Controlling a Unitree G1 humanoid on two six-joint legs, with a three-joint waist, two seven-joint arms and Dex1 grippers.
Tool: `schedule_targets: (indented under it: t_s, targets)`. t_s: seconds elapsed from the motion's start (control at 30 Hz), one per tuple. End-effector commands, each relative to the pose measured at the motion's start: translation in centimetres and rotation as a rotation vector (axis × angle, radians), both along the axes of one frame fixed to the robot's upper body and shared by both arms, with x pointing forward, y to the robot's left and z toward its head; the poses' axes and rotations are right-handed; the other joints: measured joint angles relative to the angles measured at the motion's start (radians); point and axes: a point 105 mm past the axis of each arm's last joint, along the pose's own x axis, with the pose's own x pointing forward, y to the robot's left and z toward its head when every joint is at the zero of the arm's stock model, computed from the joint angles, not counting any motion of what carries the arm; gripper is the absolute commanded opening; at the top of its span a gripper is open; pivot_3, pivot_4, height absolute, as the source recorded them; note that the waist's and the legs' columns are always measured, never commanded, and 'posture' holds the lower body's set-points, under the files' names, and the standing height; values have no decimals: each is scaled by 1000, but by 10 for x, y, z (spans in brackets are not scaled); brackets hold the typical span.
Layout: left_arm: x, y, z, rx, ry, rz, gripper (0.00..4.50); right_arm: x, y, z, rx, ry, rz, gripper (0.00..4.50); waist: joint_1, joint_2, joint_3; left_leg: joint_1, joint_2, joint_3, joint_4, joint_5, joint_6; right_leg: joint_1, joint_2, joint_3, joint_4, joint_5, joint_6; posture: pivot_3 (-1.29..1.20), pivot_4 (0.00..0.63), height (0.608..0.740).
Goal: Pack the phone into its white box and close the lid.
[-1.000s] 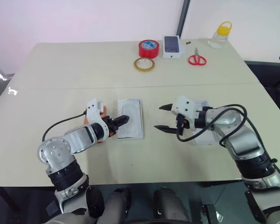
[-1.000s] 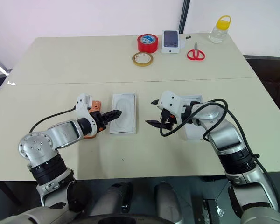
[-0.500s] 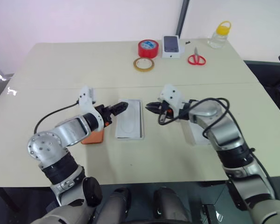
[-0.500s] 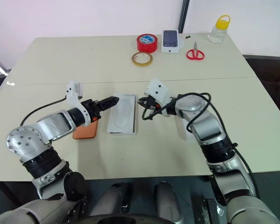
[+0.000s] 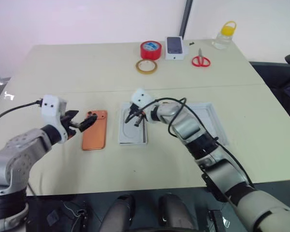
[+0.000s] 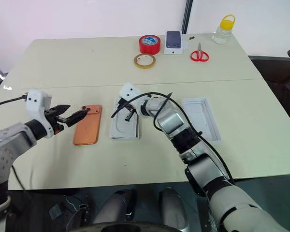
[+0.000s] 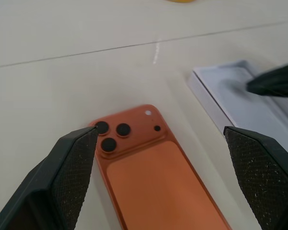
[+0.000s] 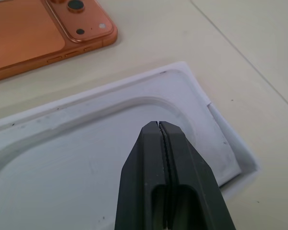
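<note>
Table [image 5: 63, 67]: right gripper [image 8: 159, 125] pressed closed, empty, over insert [image 8: 86, 143]; left gripper [image 7: 158, 143] wide, framing phone [image 7: 149, 163].

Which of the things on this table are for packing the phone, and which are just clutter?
For the job: phone; white box; insert.
Clutter: red tape; tan tape; small phone box; scissors; bottle.
</note>
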Motion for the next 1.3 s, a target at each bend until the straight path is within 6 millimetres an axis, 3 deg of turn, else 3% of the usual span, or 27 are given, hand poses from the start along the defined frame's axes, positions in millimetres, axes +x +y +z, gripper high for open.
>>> schedule_targets:
  t_s: [0.03,0.17,0.37,0.5,0.63,0.77,1.0,1.2,1.3]
  targets:
    - [-18,-12,1,67,-45,-167,4405,8,6,10,6,-29,-25,10,-3,0,0,0,0,0,0,0,0,0,0,0,0,0,0,0,150,740]
    - [-35,-17,-11,101,-6,-266,4405,9,8,0,-18,14,-44,10,-7,1,1,0,0,0,-1,0,0,0,0,0,0,0,0,0,150,740]
    - [-36,-15,-22,126,12,-262,4405,0,7,-13,-71,81,-15,10,-7,2,1,1,1,0,-2,0,0,-1,0,0,1,0,0,0,150,740]
    - [-37,-17,-22,102,6,-263,4405,-5,-6,-16,-179,36,15,10,-6,2,1,0,0,0,-2,0,0,-1,0,0,1,0,0,0,150,740]
    - [-37,-17,-22,93,4,-257,4405,-7,-9,-11,-203,-10,22,10,-6,2,1,0,0,0,-2,0,1,-1,0,0,1,0,0,0,150,740]
    - [-36,-16,-24,89,6,-248,4405,-18,4,9,-139,-51,64,10,-7,2,1,0,0,0,-2,0,1,-1,0,0,1,0,0,0,150,740]
    - [-36,-10,-26,63,24,-196,4405,-33,18,14,-115,-61,126,10,-6,2,1,0,1,0,-2,0,1,-1,0,0,1,0,0,0,150,740]
    - [-7,49,-31,-125,154,263,4452,-38,31,19,-49,-134,182,0,-7,1,0,0,1,-1,-1,-1,1,-1,1,-1,2,0,0,0,150,740]
    - [-4,53,-33,-148,216,328,4452,-41,40,21,-40,-136,198,0,-9,1,0,0,1,-1,-1,0,1,-1,1,0,2,0,0,0,150,740]
